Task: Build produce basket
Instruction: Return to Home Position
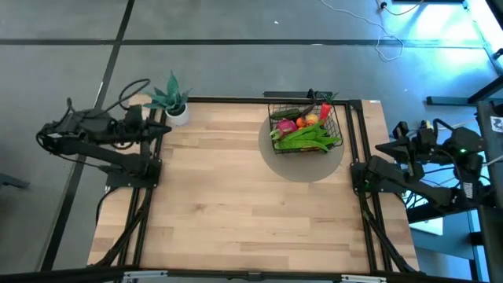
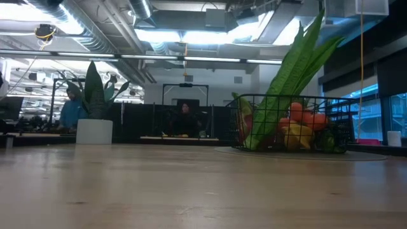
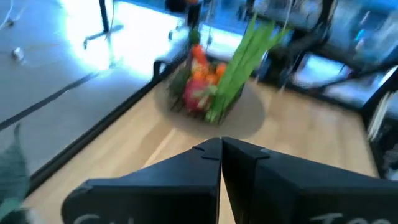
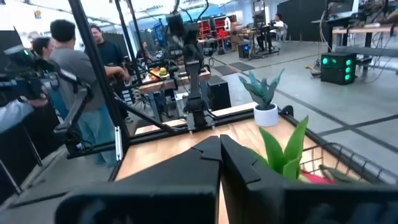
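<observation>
Produce (image 1: 307, 135) inside basket (image 1: 277, 108) on table (image 1: 236, 204).

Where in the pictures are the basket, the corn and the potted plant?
basket (image 1: 287, 104): high view, its far wire wall.
corn (image 1: 309, 138): high view, middle of its green length.
potted plant (image 1: 178, 115): high view, its white pot.

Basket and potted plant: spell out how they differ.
The basket is black wire, heaped with produce, on a grey mat; the potted plant is blue-green in a white pot, on bare wood. The basket stands nearer the right arm, the potted plant beside the left arm. Both stand upright on the table, untouched by the left pincer or right pincer.
</observation>
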You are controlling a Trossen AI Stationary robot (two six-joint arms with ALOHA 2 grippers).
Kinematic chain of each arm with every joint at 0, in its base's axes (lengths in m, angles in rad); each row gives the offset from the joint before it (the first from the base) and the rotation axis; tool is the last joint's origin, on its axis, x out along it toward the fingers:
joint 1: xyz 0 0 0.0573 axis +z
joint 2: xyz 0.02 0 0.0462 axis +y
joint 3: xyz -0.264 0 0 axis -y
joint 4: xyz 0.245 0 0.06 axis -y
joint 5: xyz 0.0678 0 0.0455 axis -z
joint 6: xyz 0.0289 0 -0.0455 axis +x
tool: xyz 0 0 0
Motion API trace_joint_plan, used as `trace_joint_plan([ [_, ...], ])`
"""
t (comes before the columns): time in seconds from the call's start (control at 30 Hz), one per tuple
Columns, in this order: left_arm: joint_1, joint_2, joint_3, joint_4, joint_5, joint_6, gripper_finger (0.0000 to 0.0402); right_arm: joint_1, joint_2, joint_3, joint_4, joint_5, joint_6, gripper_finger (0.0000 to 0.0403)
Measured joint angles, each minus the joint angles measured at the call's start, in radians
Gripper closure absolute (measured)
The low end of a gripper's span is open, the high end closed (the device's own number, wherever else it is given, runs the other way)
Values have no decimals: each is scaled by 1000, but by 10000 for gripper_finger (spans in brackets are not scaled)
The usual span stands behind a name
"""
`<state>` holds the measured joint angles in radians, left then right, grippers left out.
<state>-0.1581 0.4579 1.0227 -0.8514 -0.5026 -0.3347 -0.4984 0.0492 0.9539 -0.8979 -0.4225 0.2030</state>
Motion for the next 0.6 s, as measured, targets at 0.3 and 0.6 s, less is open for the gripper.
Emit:
trace_joint_plan([
  [0.3,0,-320,-224,172,102,46,401,0,-41,-138,127,-12,24,403],
  [0.6,1,-453,-285,234,185,146,401,0,-43,-255,290,-60,27,403],
])
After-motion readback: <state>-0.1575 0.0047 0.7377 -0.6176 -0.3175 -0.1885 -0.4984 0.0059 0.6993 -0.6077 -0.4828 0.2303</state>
